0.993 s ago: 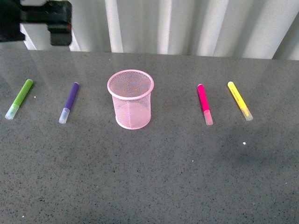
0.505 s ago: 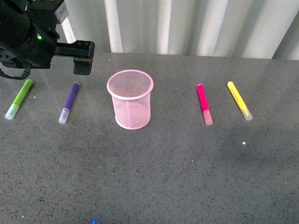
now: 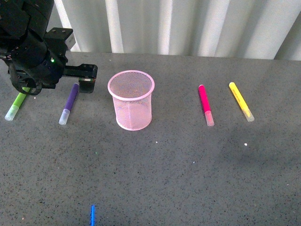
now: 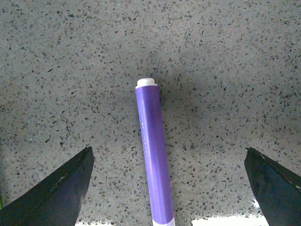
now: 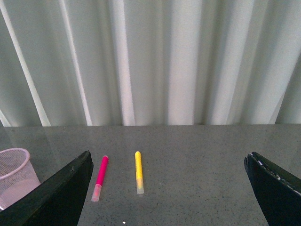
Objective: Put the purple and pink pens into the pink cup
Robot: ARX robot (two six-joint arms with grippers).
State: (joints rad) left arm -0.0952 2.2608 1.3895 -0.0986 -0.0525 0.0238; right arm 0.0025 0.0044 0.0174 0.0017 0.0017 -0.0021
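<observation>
1. Lime-green marker point(image 3: 15, 105): lies flat near the bench's point(image 3: 188, 179) left edge, its far end hidden behind the left arm point(image 3: 33, 52). It is no part of the job and looks like a decoy.
2. Left end effector point(image 3: 86, 80): hangs at the far end of the purple pen point(image 3: 69, 103), its fingers point(image 4: 61, 188) spread wide and gripping nothing. The left wrist view shows the pen flat on the bench, running down the midline between the two fingers and touching neither. That line-up looks set for a straddling pinch on the barrel. The pen's clear cap points toward the near edge.
3. Pink cup point(image 3: 132, 100): stands upright, mouth open, with no pen showing through its mesh. It sits just right of the purple pen and between the two wanted pens, likely so that each arm has a short carry.
4. Pink pen point(image 3: 206, 105): lies flat to the right of the cup, cap toward the near edge, well apart from both end effectors.
5. Yellow marker point(image 3: 241, 101): rests beside the pink pen, nearer the right edge. It is unwanted.
6. Right end effector point(image 5: 167, 188): is out of the front view, its fingers parted and empty. From its wrist view the pink pen, the yellow marker and part of the cup lie well ahead of it, toward the far edge. It appears to be waiting its turn.
</observation>
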